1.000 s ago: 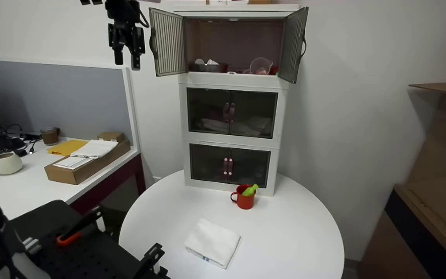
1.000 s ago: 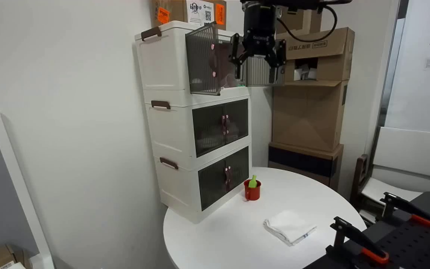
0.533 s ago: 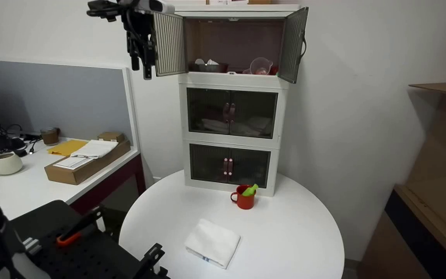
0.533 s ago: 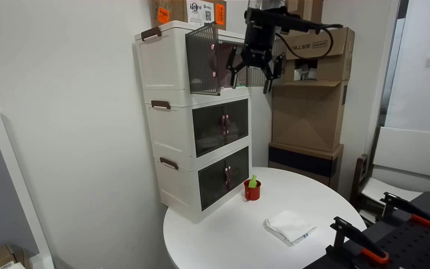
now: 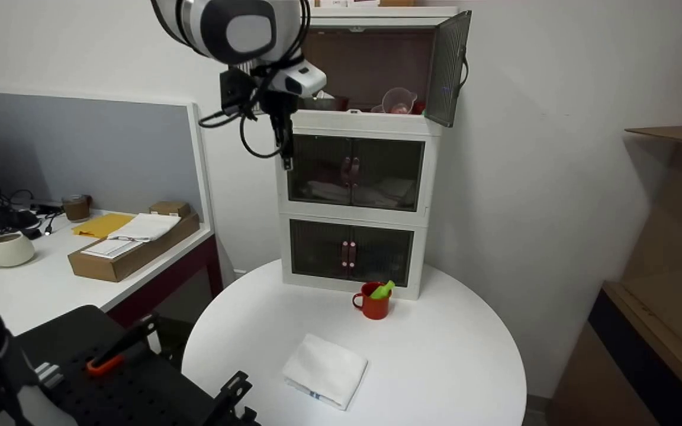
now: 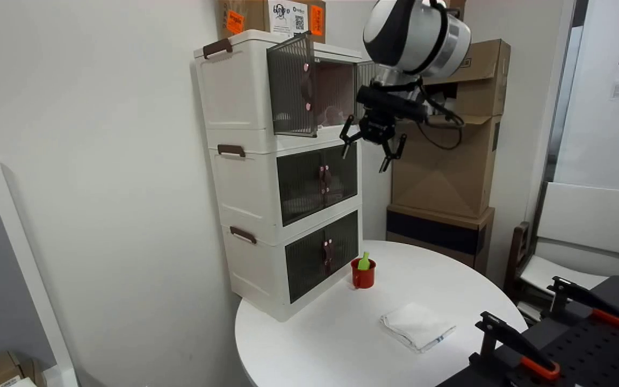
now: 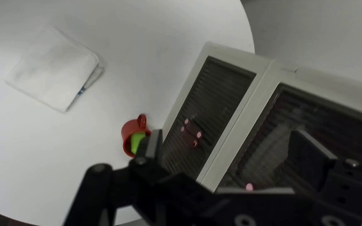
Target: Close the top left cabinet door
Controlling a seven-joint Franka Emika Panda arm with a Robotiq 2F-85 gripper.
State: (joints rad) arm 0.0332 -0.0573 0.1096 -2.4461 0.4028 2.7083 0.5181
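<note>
The top left cabinet door [image 6: 292, 88] is grey, ribbed and see-through with a dark handle, and stands swung open in an exterior view. In the exterior view facing the cabinet, the arm hides most of it. The top right door [image 5: 449, 68] also stands open. The top compartment holds bowls and a clear cup [image 5: 399, 100]. My gripper [image 6: 364, 160] is open and empty, in front of the cabinet and lower than the open doors. In the wrist view, its spread fingers [image 7: 228, 141] have the shut middle and bottom doors behind them. The top left door is out of the wrist view.
A red mug [image 5: 375, 305] with a green utensil stands on the round white table [image 5: 447, 355] by the cabinet's foot. A folded white cloth [image 5: 325, 371] lies nearer. Cardboard boxes [image 6: 438, 166] are stacked beyond the cabinet. A desk [image 5: 51, 296] stands to the side.
The arm has moved down and, in the view facing the cabinet, to the right, now covering the left door there. The gripper stays open. Both top doors have not moved.
</note>
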